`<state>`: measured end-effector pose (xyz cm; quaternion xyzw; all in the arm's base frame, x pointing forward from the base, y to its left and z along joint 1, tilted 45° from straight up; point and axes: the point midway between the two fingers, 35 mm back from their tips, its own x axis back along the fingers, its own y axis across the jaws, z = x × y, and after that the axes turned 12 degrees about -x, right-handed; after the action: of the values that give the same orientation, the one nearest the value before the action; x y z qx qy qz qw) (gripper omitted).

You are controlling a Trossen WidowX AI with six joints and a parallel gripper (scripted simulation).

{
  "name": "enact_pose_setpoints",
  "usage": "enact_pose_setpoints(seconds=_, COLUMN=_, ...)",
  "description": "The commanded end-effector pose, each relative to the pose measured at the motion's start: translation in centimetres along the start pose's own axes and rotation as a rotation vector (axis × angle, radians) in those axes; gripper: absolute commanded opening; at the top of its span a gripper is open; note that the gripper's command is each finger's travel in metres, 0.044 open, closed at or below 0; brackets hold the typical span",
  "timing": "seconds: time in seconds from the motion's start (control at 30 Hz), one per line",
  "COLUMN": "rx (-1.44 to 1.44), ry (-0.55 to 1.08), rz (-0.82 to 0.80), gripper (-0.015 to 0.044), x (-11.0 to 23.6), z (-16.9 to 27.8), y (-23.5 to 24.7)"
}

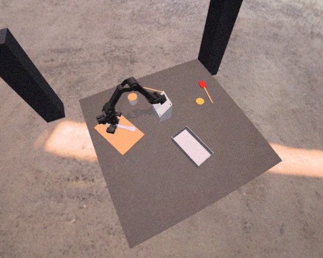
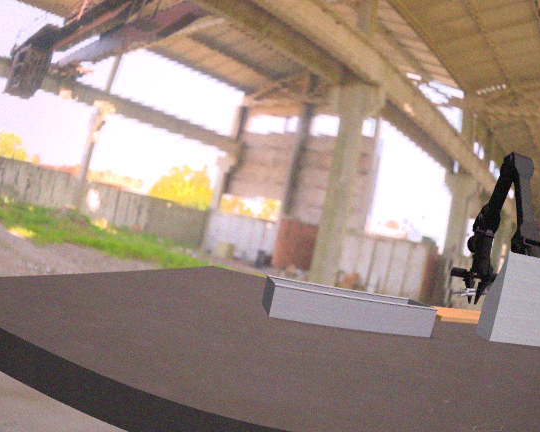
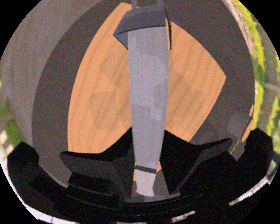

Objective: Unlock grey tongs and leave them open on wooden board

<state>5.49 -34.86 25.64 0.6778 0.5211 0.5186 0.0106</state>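
Grey tongs [image 3: 149, 90] sit pinched near their hinge end between the black fingers of the gripper [image 3: 145, 185], hanging over the wooden board [image 3: 98, 96]; whether they touch it cannot be told. Only the wrist view shows them up close: two flat, smooth arms lying nearly together, widening toward a squared loop at the far tip, with a dull shadow on the orange wood grain beneath. The top view gives the layout instead: the tongs [image 1: 125, 128] appear as a pale sliver stretching from the gripper [image 1: 111, 128] across the board [image 1: 121, 140], which lies near the table's [image 1: 168, 191] left edge, well apart from the rectangular roasting tin [image 1: 177, 143] with its pale floor and thin grey walls. A grey block [image 1: 162, 111] carries the arm's base, with a small orange-topped cylinder [image 1: 133, 98], a yellow disc [image 1: 200, 101] and a red spatula [image 1: 205, 89] beyond. From the low exterior view, the tin [image 2: 349, 310] hides most of the board [image 2: 457, 315], and the tongs show only as a small pale piece at the gripper's fingers.
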Motion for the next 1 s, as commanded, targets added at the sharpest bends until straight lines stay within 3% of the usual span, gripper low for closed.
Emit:
enact_pose_setpoints(seconds=0.0, rx=0.0, ry=0.0, rz=0.0, gripper=-0.0097, x=0.0, z=0.0, y=0.0)
enact_pose_setpoints(seconds=0.67, rx=0.0, ry=0.0, rz=0.0, gripper=0.0427, x=0.0, z=0.0, y=0.0)
enact_pose_setpoints(seconds=0.97, rx=0.008, ry=0.01, rz=0.014, gripper=0.044, x=0.8, z=-1.2, y=-2.4)
